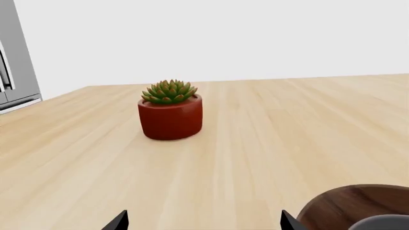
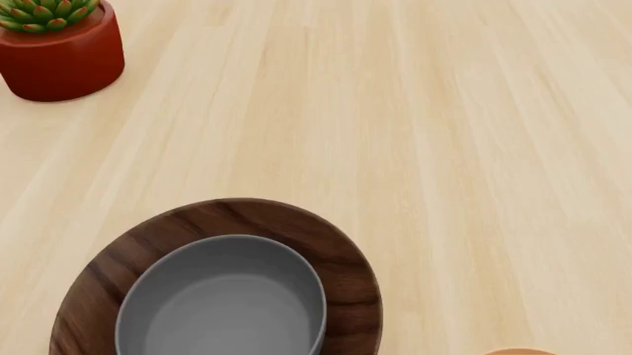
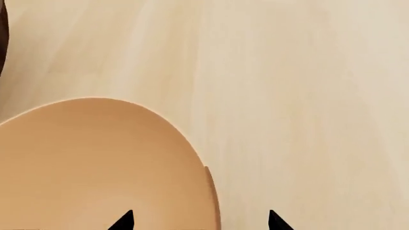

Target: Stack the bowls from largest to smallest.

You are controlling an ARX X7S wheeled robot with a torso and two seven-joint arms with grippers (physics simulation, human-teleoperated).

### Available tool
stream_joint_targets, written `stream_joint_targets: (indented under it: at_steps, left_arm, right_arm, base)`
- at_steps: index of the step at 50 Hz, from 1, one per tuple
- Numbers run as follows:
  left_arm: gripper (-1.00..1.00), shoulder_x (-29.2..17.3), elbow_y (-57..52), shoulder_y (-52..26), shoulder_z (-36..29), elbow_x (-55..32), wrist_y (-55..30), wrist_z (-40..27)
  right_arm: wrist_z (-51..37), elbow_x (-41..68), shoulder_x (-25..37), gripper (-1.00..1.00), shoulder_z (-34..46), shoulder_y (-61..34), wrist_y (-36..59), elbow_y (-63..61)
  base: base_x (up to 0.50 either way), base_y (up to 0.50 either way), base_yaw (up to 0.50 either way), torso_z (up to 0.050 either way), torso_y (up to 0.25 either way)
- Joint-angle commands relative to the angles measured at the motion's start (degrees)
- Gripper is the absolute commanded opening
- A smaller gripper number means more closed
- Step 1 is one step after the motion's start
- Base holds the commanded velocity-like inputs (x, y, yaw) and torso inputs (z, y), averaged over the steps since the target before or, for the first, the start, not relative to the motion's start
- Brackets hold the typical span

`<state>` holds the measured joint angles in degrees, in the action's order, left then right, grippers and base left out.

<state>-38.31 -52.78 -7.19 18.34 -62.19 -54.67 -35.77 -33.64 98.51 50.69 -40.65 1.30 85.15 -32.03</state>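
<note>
The grey bowl (image 2: 222,299) already sits nested inside the wooden bowl (image 2: 222,277) at the near edge of the surface (image 2: 415,133), so what is left, as I judge it, is the orange-tan bowl (image 3: 96,167). In the head view only a sliver of that bowl's rim (image 2: 519,350) shows at the near edge, off to the right of the nested pair and apart from it.

The relation that matters: the right gripper (image 3: 199,221) hangs over this small bowl, and its two dark tips straddle the bowl's rim, one tip above the inside, the other outside over bare wood. The jaws stand spread apart and hold nothing. A round bowl has no long axis, so a rim pinch at this spot looks workable (a judgement only).

The right arm is clearly the nearer one. The left gripper (image 1: 203,221) is spread too and empty, pointing toward the red pot (image 1: 170,117) with the wooden bowl just beside one tip.

The carry would run leftward along the near edge to the grey bowl.
</note>
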Motion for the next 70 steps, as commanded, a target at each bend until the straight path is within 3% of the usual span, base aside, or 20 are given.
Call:
stream_joint_targets:
  at_steps: [1, 15, 16, 28, 43, 48, 56, 60, 64, 70]
  left_arm:
    - [1.00, 1.02, 0.25, 0.24, 1.11, 1.00, 1.32, 1.68]
    - [1.00, 1.02, 0.15, 0.30, 0.04, 1.59, 1.73, 1.60]
    - [1.00, 1.01, 0.09, 0.25, -0.19, 1.63, 1.66, 1.53]
    - [1.00, 0.82, 0.06, 0.18, -0.66, 1.59, 1.92, 1.30]
    - [1.00, 0.36, 0.20, 0.47, -0.26, 1.07, 2.37, 1.17]
    - [1.00, 0.09, 0.23, 0.91, 0.37, 0.90, 2.74, 1.30]
    - [1.00, -0.41, 0.38, 1.17, 1.59, -0.01, 2.99, 0.89]
    - [1.00, -0.57, 0.42, 1.13, 1.74, -0.26, 3.01, 0.66]
    - [1.00, -0.63, 0.90, 1.53, 2.16, 0.08, 3.44, 0.94]
    - [1.00, -0.60, 0.91, 1.41, 2.26, -0.17, 3.64, 0.64]
  right_arm:
    - [2.43, -1.09, -0.96, 1.00, 0.10, 1.37, -1.57, 1.77]
    - [3.59, 0.59, -0.32, 1.00, -0.62, 3.64, -3.12, 1.38]
    - [3.62, 0.72, -0.20, -1.00, -0.60, 3.47, -3.33, 1.26]
    - [1.58, 4.98, 1.77, -1.00, -2.16, 3.62, -5.88, 0.48]
    - [-7.49, 19.31, 10.95, -1.00, -3.18, 0.42, -16.41, 1.49]
    - [-9.39, 20.19, 9.66, -1.00, -2.34, -1.44, -20.53, 0.65]
    - [-10.47, 20.12, 9.69, -1.00, 4.67, -5.93, -25.66, 1.02]
    - [-10.33, 18.72, 9.23, -1.00, 12.68, -10.81, -28.37, 1.82]
    - [-13.24, 21.71, 10.80, -1.00, 26.00, -24.27, -32.46, 3.33]
    - [-17.04, 24.88, 7.84, -1.00, 37.56, -39.70, -35.17, 7.55]
  base:
    - [0.00, 0.00, 0.00, 0.000, 0.000]
    - [0.00, 0.00, 0.00, 0.000, 0.000]
    - [0.00, 0.00, 0.00, 0.000, 0.000]
    - [0.00, 0.00, 0.00, 0.000, 0.000]
    - [0.00, 0.00, 0.00, 0.000, 0.000]
    - [0.00, 0.00, 0.00, 0.000, 0.000]
    - [0.00, 0.00, 0.00, 0.000, 0.000]
    - [0.00, 0.00, 0.00, 0.000, 0.000]
    - [0.00, 0.00, 0.00, 0.000, 0.000]
    - [0.00, 0.00, 0.00, 0.000, 0.000]
